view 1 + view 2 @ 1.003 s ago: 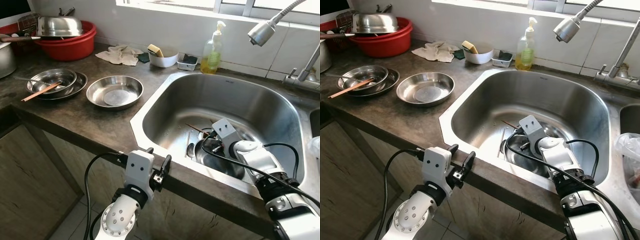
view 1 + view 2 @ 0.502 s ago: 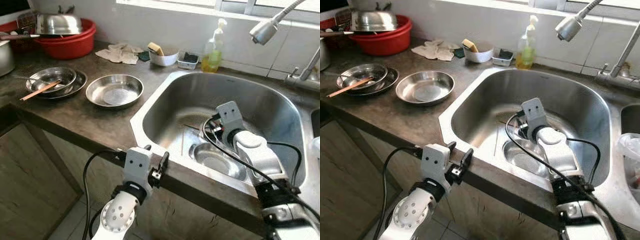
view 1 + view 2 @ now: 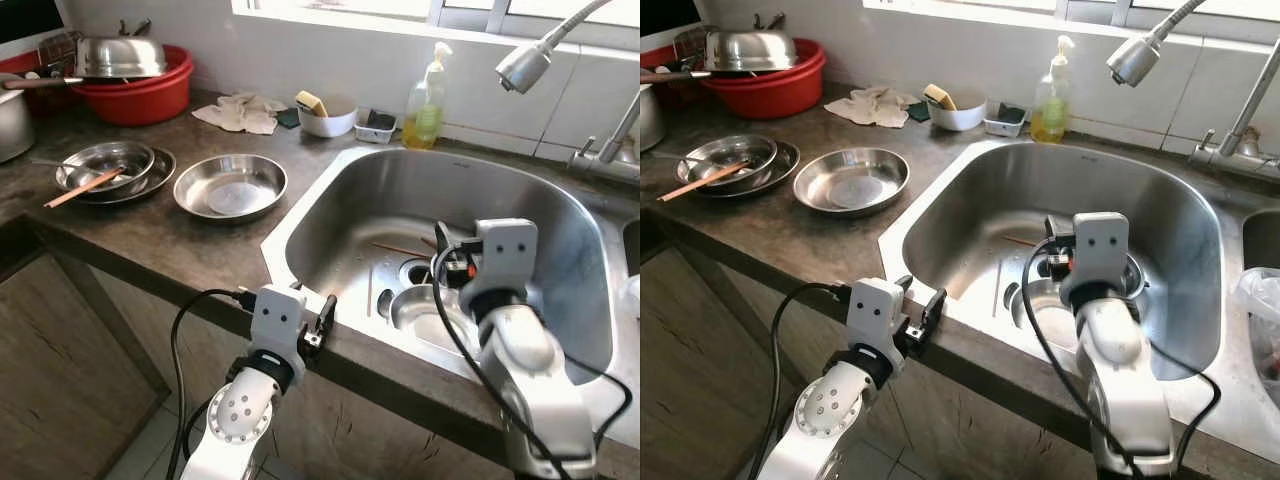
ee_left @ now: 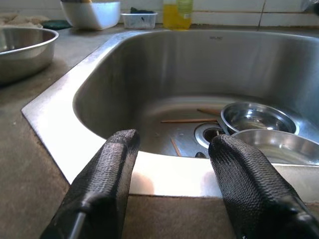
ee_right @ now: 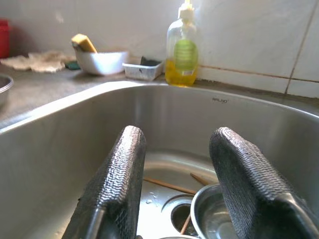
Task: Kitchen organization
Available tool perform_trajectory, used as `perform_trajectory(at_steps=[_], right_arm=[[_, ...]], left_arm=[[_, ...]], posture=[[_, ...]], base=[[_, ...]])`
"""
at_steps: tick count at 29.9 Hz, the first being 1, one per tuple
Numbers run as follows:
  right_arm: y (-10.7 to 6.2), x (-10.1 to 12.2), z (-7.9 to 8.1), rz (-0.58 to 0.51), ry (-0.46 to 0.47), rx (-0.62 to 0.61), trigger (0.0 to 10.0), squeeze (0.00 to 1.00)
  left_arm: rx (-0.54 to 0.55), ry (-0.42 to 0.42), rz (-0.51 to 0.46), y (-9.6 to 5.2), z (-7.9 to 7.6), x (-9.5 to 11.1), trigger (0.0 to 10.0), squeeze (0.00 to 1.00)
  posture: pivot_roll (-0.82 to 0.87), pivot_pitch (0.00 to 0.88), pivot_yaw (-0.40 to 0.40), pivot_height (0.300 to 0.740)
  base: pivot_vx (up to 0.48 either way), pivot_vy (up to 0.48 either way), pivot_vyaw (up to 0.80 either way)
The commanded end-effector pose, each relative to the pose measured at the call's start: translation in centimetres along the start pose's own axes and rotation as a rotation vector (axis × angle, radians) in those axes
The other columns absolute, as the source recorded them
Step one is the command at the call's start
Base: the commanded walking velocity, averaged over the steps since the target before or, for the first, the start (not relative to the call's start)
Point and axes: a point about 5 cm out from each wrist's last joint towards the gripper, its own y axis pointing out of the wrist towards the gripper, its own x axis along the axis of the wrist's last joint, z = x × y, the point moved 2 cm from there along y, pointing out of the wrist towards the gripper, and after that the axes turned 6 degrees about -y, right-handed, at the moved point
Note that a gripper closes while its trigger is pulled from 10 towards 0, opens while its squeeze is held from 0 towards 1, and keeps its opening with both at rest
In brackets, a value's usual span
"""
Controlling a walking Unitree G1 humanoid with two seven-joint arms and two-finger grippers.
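Two steel bowls lie in the sink [image 3: 560, 215], a larger one [image 3: 432, 312] at the front and a smaller one [image 4: 256, 117] behind it. Loose chopsticks [image 3: 398, 249] rest on the sink floor beside the drain [image 3: 415, 272]. My right gripper [image 5: 175, 142] hangs above the bowls, open, with nothing between its fingers, facing the sink's back wall. My left gripper [image 3: 322, 318] sits low at the counter's front edge, just left of the sink, open and empty.
On the counter to the left are a steel dish [image 3: 230, 185], stacked steel bowls with a chopstick [image 3: 108, 168], a red basin [image 3: 135, 90] and a cloth [image 3: 240, 110]. A white bowl with a sponge [image 3: 325, 115], a soap bottle [image 3: 425, 100] and the faucet head [image 3: 525, 65] stand behind the sink.
My right gripper has risen out of the bowl in the sink and moved up and to the right, empty. The left arm has hardly moved.
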Motion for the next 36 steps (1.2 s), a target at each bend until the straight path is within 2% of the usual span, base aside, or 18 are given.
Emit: perform_trajectory(at_steps=[1,9,14,25,36], right_arm=[[-0.4,0.9,0.3,-0.05,0.005,0.001,10.0,0.0],[-1.0,0.5,1.5,-0.042,0.021,0.01,10.0,0.0],[-0.9,0.8,1.9,-0.056,0.028,0.014,10.0,0.0],[-0.1,1.2,1.7,-0.069,0.049,0.012,10.0,0.0],[0.3,1.4,2.0,-0.067,0.07,0.026,10.0,0.0]], left_arm=[[-0.005,0.006,-0.011,0.2,0.1,0.1,10.0,0.0],[-0.006,0.01,-0.018,0.4,0.5,0.1,10.0,0.0],[-0.011,0.011,-0.017,0.4,0.4,0.0,10.0,0.0],[-0.016,0.03,-0.014,0.2,0.6,0.0,10.0,0.0],[-0.001,0.035,-0.01,0.2,0.8,0.0,10.0,0.0]], posture=[[-0.01,0.0,-0.012,0.74],[-0.01,0.0,-0.004,0.74],[0.0,0.0,-0.004,0.74],[0.0,0.0,-0.005,0.74],[0.0,0.0,-0.006,0.74]], base=[[0.0,0.0,0.0],[0.0,0.0,0.0],[0.0,0.427,0.8],[0.0,0.465,0.78],[0.0,0.0,0.0]])
